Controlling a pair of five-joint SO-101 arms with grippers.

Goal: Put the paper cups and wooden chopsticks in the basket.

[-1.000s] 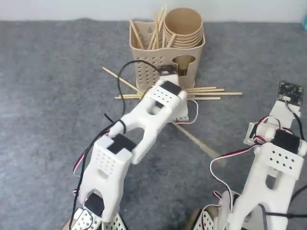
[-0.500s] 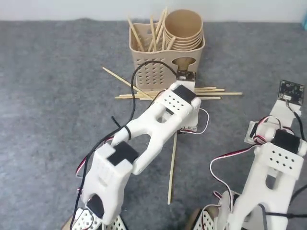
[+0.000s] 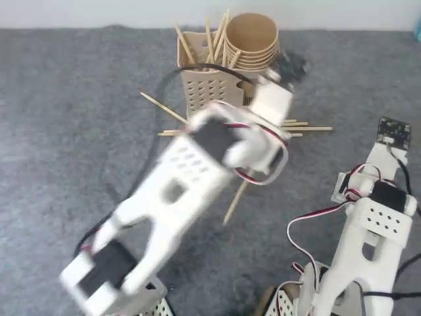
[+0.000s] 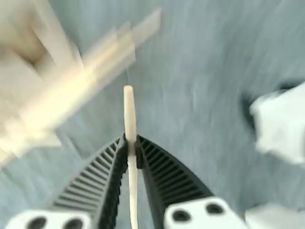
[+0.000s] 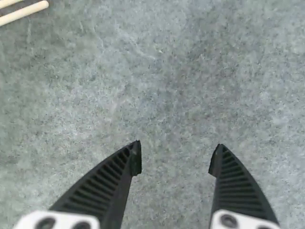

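Grey carpet (image 3: 72,131) covers the table in the high view, and at its far side a perforated basket (image 3: 204,95) is seen, with a nested stack of paper cups (image 3: 251,36) standing in its right half and several upright chopsticks (image 3: 212,43) leaned in its left half. Loose chopsticks (image 3: 308,128) lie flat on the carpet just in front of the basket, fanned out to both sides. The left arm (image 3: 177,191) is stretched diagonally across the middle with its wrist directly before the basket, and a held chopstick (image 3: 237,201) slants out from under that wrist toward the near side. The basket's opening thus lies just beyond and above the wrist, so this arm is judged by far the nearer; the stick's long axis would have to be tipped upright over the rim. The right arm (image 3: 375,224) is set at the near right, well apart from the basket. In the left wrist view the left gripper (image 4: 130,143) is pressed together on the held chopstick (image 4: 128,109), whose long axis runs straight out between the fingertips; the pale shapes beyond are too blurred to be identified. In the right wrist view the right gripper (image 5: 175,160) is spread wide over bare carpet with nothing between its fingers, and parts of two loose chopsticks are seen well apart from it.
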